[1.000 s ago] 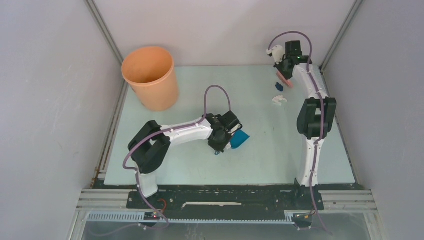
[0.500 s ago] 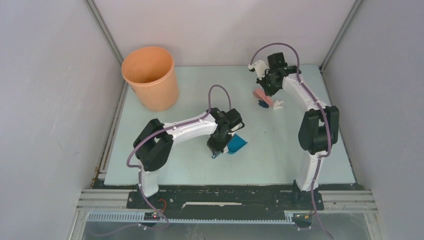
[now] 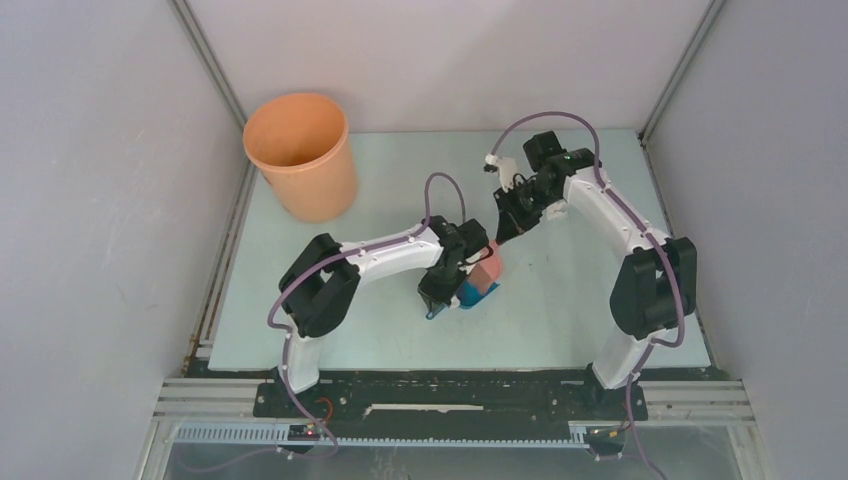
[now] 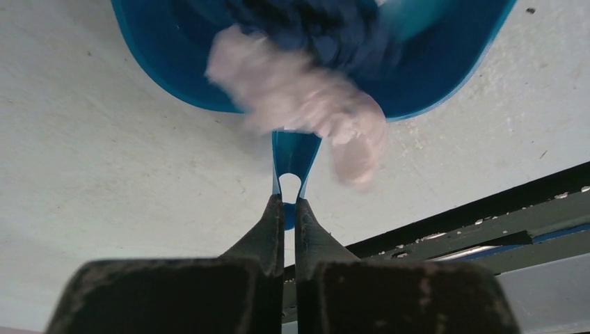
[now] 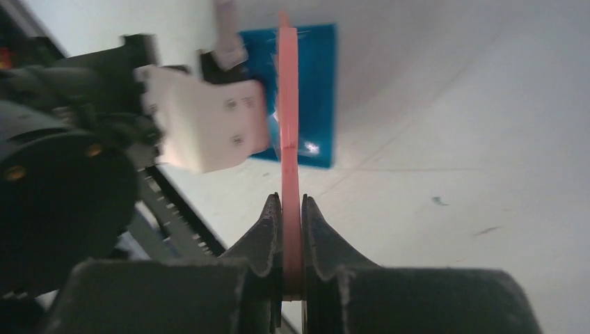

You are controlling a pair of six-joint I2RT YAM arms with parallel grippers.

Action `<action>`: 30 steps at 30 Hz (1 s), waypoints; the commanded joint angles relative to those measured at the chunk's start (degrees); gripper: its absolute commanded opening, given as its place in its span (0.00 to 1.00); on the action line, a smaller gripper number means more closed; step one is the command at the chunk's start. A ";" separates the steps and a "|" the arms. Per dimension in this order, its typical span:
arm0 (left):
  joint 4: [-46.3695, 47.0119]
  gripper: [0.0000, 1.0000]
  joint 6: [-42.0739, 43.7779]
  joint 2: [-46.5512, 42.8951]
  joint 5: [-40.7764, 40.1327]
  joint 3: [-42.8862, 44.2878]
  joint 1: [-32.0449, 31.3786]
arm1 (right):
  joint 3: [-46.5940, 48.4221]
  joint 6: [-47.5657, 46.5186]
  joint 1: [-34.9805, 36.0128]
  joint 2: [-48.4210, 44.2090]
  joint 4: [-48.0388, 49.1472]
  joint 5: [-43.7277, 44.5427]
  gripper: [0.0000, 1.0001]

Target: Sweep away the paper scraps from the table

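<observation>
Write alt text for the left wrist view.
The left gripper, shut on the handle of a blue dustpan, with the pale table beneath. A blurred pale paper scrap and a dark blue one show in the pan; a dark rail crosses the lower right.

Nope, no readable text, labels or numbers in any of these views, nothing legible on the table (image 3: 560, 300), the orange bucket (image 3: 300, 175), the blue dustpan (image 4: 153, 62) or the pink brush (image 5: 289, 104).
</observation>
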 commanded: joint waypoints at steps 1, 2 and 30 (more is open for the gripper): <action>1.45 0.00 -0.98 -0.84 -0.74 2.17 -0.47 | 3.90 3.85 -1.10 -3.50 -8.21 -7.30 0.00; 1.52 0.00 -0.96 -1.50 -0.95 1.88 -0.59 | 5.47 3.38 -2.15 -3.68 -8.69 -5.75 0.00; 4.78 0.52 7.61 -17.88 -14.25 -10.39 -2.19 | 31.29 -17.05 -13.01 19.28 7.34 42.87 0.00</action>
